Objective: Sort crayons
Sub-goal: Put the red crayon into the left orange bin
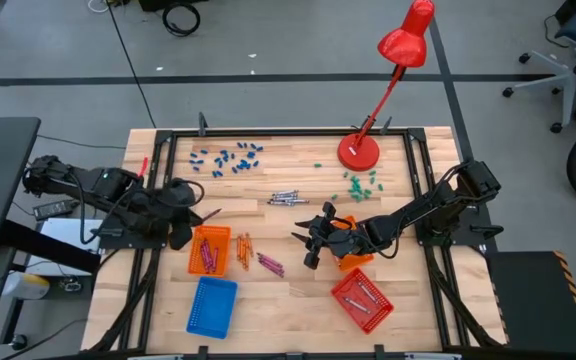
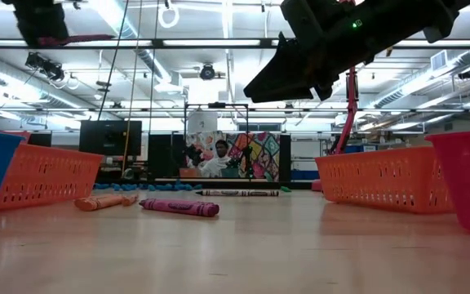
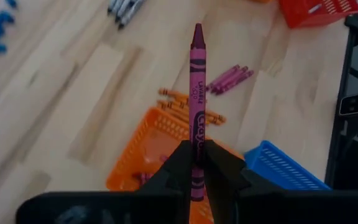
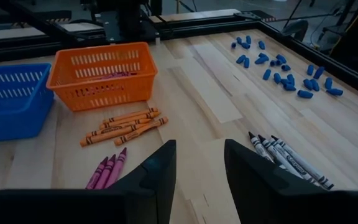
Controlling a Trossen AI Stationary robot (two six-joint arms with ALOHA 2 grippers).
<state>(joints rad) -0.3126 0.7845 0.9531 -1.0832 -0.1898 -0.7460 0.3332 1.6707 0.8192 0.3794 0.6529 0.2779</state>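
Note:
My left gripper [image 3: 196, 152] is shut on one magenta-pink crayon [image 3: 197, 87] and hovers over the far left corner of an orange basket [image 1: 209, 250] that holds magenta crayons. In the high view this gripper [image 1: 188, 222] is at the table's left. On the wood lie loose orange crayons [image 4: 124, 126], magenta crayons [image 4: 107, 170] and grey crayons [image 4: 289, 158], each flat on its side. My right gripper [image 4: 197, 168] stands open above the table's middle, over the bare strip between the magenta and the grey crayons, with nothing between its fingers. My left gripper pinches the crayon's lower shaft [image 3: 197, 138], near its blunt end, between its two fingers. The crayon runs along the fingers and sticks out past their ends, its pointed tip [image 3: 197, 32] leading. It is lifted clear, above the orange basket.
A blue basket [image 1: 211, 305] sits near the front edge, a red basket [image 1: 361, 298] with grey crayons at front right, and a second orange basket [image 1: 353, 252] under my right arm. A red desk lamp [image 1: 360, 150] stands at the back. Blue bits [image 1: 228, 157] and green bits [image 1: 360, 183] lie nearby.

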